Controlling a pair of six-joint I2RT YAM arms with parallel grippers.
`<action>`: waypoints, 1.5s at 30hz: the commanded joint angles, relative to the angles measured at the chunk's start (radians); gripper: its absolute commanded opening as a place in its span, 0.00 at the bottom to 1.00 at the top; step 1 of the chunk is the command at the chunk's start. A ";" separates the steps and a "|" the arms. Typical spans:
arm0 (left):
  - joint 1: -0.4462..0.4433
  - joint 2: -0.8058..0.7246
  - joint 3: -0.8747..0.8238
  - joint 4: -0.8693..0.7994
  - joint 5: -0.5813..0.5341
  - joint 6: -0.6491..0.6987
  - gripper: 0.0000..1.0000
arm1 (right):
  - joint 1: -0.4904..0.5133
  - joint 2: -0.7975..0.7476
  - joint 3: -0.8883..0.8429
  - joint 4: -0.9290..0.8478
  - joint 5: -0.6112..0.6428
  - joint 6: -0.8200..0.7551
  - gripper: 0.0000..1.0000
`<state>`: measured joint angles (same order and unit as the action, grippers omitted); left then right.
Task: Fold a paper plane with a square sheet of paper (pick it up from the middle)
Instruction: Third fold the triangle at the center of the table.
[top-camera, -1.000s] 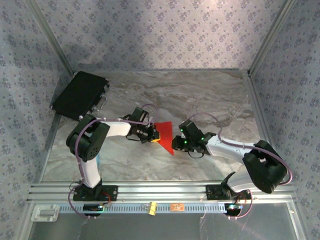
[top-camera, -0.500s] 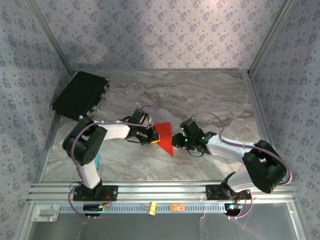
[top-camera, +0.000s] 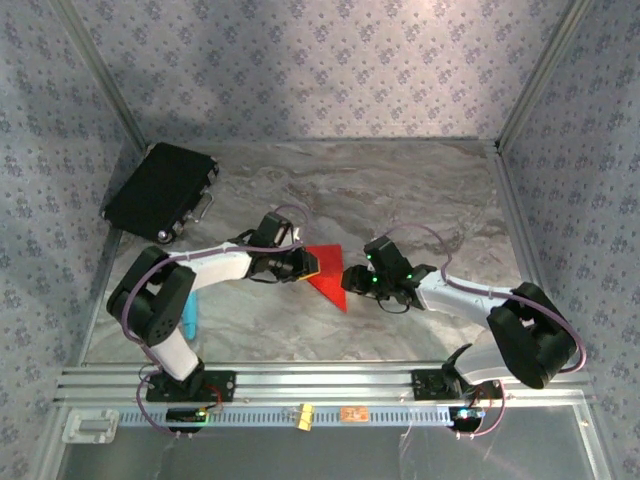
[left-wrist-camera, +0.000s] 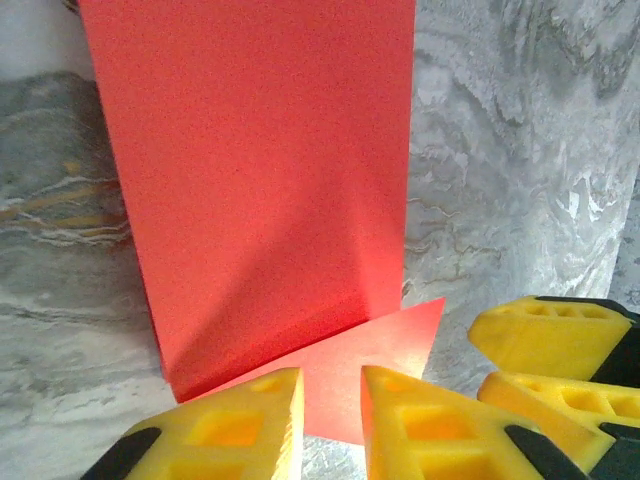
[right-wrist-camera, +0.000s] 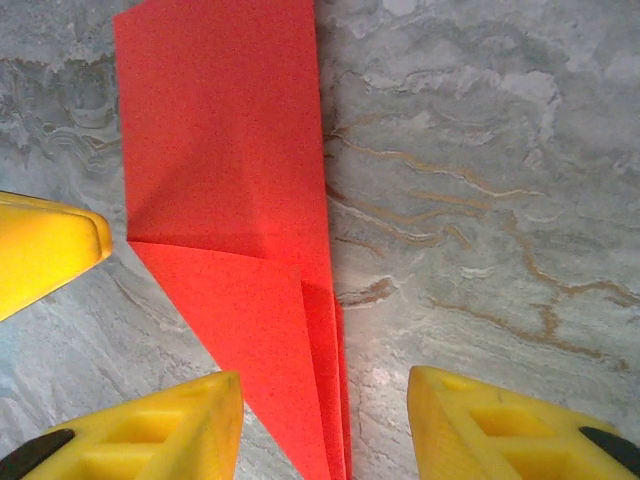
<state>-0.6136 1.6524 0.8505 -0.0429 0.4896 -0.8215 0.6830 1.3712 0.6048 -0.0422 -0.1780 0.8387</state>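
Working on a grey marbled table. Parked at its far left corner, well apart from the work: black case. Reaching inward from both sides, low over the middle: left arm and right arm, probably placed to press and crease from opposite edges.

Between them, flat at table centre: square sheet of paper, bright red, already partly folded to a taper with its point toward the near edge. Folding judged far from done, given the wide flat far end. At the sheet's left edge: left gripper. Just beside its right edge: right gripper. Near the left arm's base, apart from all this: blue-tipped tool.

From left wrist: fingers parted by a narrow gap over a folded corner flap, clamping nothing visible, contact with the paper unclear. Also catches a shaded crease across the sheet and the other gripper's yellow pads at lower right.

From right wrist: fingers spread wide, straddling the pointed tip, gripping nothing. Shows stacked layer edges along the tip, too small to read from above.

From top: layout and arm poses, no fold detail.
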 joint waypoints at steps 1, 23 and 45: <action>0.040 -0.050 -0.030 -0.031 -0.011 0.018 0.26 | 0.000 0.000 0.002 0.029 -0.032 -0.016 0.48; 0.133 0.059 -0.027 0.047 0.177 -0.011 0.38 | -0.012 0.114 0.069 0.011 -0.041 -0.025 0.32; 0.110 0.125 -0.001 0.095 0.220 -0.041 0.31 | -0.010 0.043 0.026 0.004 -0.010 -0.019 0.32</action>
<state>-0.4984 1.7676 0.8169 0.0277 0.6792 -0.8577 0.6762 1.4418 0.6476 -0.0193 -0.2123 0.8200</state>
